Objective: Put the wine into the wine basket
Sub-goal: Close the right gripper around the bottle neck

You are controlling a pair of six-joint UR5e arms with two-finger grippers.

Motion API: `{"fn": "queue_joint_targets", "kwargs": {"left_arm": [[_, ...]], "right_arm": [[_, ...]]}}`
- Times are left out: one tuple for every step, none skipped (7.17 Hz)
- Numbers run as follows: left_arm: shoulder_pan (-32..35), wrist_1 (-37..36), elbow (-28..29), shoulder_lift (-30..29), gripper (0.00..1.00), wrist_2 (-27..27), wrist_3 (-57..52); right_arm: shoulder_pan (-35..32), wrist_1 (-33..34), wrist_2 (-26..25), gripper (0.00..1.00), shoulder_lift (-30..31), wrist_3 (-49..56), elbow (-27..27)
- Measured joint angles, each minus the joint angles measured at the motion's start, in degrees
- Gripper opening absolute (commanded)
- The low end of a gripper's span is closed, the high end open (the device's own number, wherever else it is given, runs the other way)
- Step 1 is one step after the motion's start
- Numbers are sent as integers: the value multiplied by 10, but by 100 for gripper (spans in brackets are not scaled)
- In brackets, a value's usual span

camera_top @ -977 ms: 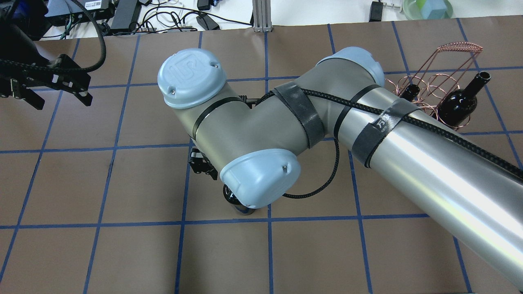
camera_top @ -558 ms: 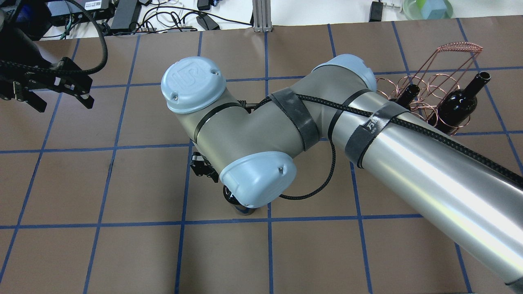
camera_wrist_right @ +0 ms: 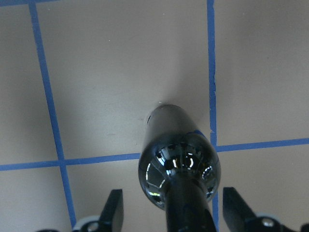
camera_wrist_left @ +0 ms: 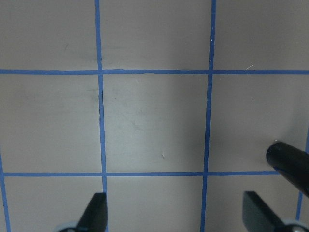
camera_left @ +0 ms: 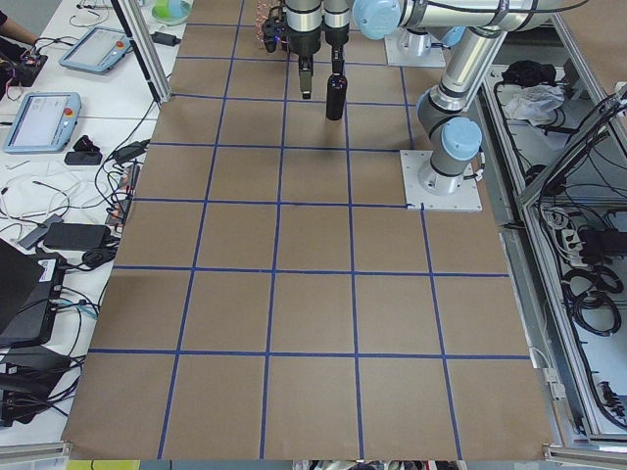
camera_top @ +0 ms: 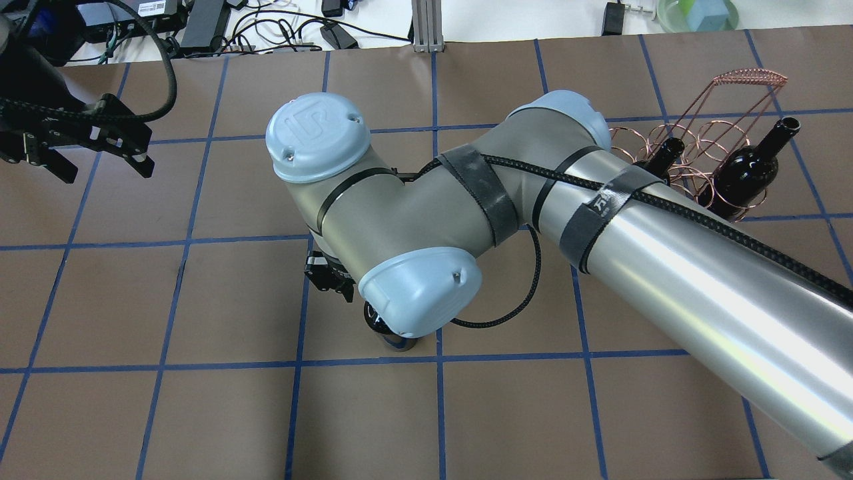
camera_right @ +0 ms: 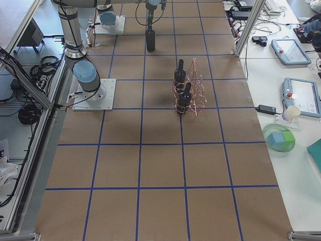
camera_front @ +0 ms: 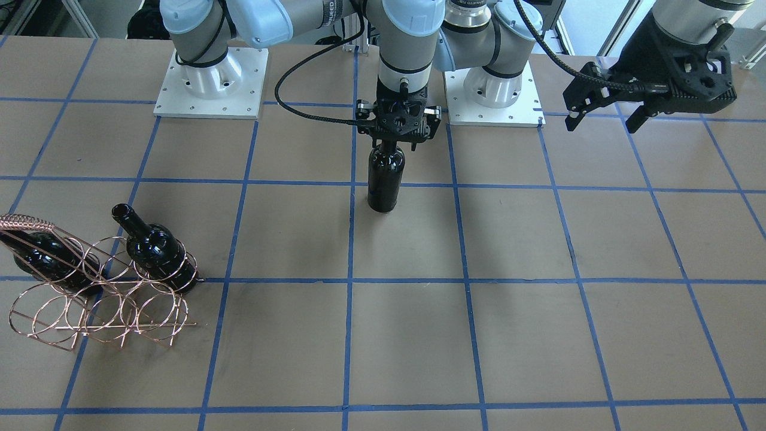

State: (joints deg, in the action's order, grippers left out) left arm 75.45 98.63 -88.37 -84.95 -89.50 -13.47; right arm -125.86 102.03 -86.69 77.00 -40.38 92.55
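Worktop: one brown sheet [camera_front: 538, 239], flat and matt, cut into squares by blue tape lines; all the things stand on it
Room: white benches run along the side across from the robot, with black cables and power boxes; on them are two screen pendants [camera_right: 300, 95], one paper cup [camera_right: 289, 113] and one green bowl [camera_top: 696, 15] with a blue-green block inside
Arms: two, grey with pale blue caps, each fixed on its own white base plate [camera_front: 209, 84]
Bottles, count: three, all glossy black
Wine: one bottle [camera_front: 385, 179] stands upright near the middle of the worktop, close to a crossing of blue lines and well apart from the basket
Wine basket: one [camera_front: 102, 308], of copper wire with a coiled handle, at the robot's right end of the worktop; the two other bottles [camera_front: 158, 251] stand in its round loops
Right hand [camera_front: 398, 129]: it points straight down over the wine, one finger on each side of the neck; in the wrist view both fingers are spread, with a gap to the glass, so it grips nothing
Left hand [camera_front: 601, 120]: above the worktop at the robot's left end, fingers wide apart, nothing between them
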Motion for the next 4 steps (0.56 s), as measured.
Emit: {"fn": "queue_joint_targets", "kwargs": {"left_arm": [[-2,-2,0,0,100,0,0],[-3,-3,0,-1,100,0,-1],[-4,-3,0,-1,100,0,-1],[-4,-3,0,-1,100,1,-1]], "right_arm": [[0,-1,1,61,0,0,0],[0,-2,1,42,0,0,0],[0,-4,1,24,0,0,0],[0,-5,1,2,-1,1,0]]}}
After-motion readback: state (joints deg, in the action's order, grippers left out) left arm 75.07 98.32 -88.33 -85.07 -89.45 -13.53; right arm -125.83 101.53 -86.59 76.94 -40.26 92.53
